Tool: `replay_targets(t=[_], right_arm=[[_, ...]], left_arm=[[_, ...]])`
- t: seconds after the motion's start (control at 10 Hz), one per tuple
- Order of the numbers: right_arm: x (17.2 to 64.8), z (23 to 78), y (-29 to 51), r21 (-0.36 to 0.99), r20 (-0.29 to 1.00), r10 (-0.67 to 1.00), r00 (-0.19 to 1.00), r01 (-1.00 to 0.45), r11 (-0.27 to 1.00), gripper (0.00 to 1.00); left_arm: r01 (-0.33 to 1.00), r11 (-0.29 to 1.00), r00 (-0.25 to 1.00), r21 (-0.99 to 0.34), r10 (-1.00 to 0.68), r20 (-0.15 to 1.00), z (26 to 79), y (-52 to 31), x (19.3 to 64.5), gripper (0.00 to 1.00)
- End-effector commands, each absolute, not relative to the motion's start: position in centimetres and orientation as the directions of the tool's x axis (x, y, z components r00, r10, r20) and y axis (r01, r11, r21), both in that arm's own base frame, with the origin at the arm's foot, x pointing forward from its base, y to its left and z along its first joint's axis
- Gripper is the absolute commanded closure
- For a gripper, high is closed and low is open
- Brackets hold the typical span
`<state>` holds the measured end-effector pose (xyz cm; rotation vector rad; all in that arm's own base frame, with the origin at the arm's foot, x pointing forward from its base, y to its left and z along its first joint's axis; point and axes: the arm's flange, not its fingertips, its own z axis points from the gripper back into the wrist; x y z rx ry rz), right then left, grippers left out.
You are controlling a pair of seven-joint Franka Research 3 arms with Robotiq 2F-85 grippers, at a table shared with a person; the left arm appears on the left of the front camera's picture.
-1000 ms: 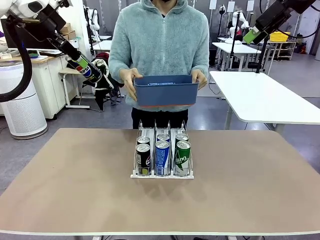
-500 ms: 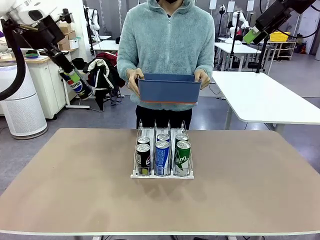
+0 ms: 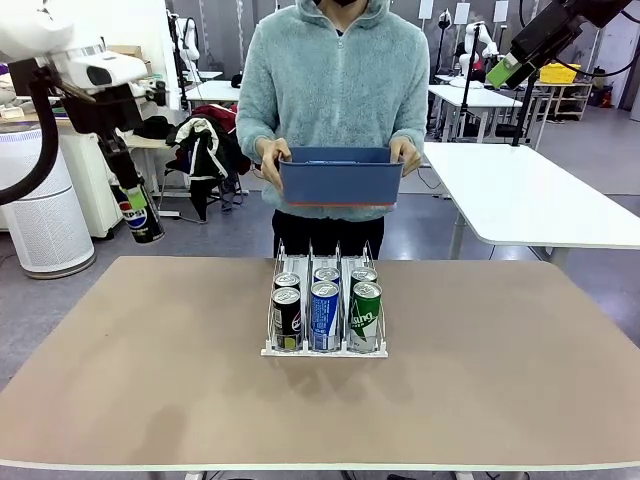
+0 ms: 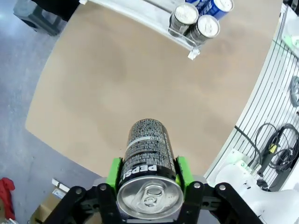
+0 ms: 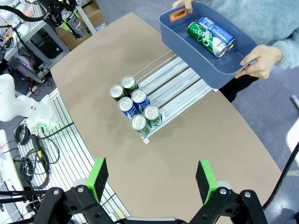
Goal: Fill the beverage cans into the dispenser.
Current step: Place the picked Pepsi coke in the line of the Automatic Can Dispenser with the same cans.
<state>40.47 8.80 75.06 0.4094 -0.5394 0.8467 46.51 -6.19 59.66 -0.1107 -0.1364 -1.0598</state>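
My left gripper hangs over the table's far left corner, shut on a black Pepsi can that is nearly upright. The left wrist view has that can clamped between the green pads. In mid-table, the dispenser holds black, blue and green beverage cans in two rows at its front. My right gripper is high above the table, open and holding nothing. From there I see the dispenser's bare lanes behind the cans.
A person at the far side holds a dark-blue bin above the table's far edge; a green can and a blue can lie in it. The brown table is bare around the dispenser.
My left arm swung the Pepsi can down and leftward, from a slant to nearly upright. The person shifted the bin slightly to the right. The right gripper has not moved.
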Motion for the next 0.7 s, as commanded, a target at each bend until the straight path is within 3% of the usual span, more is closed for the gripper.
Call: replay_targets(t=[0.0,0.4,0.6], right_arm=[[40.5,74.9,8.8,0.129,0.593,0.592,0.546,-0.79,0.599,0.0],[40.5,74.9,8.8,0.129,0.593,0.592,0.546,-0.79,0.599,0.0],[40.5,74.9,8.8,0.129,0.593,0.592,0.546,-0.79,0.599,0.0]], left_arm=[[0.878,0.478,0.473,0.016,-0.873,0.123,58.5,-6.5,46.2,0.42],[0.853,0.521,0.518,-0.027,-0.84,0.159,57.9,-6.8,46.3,0.42],[0.882,0.47,0.47,-0.026,-0.876,0.112,57.2,-7.2,46.3,0.42]])
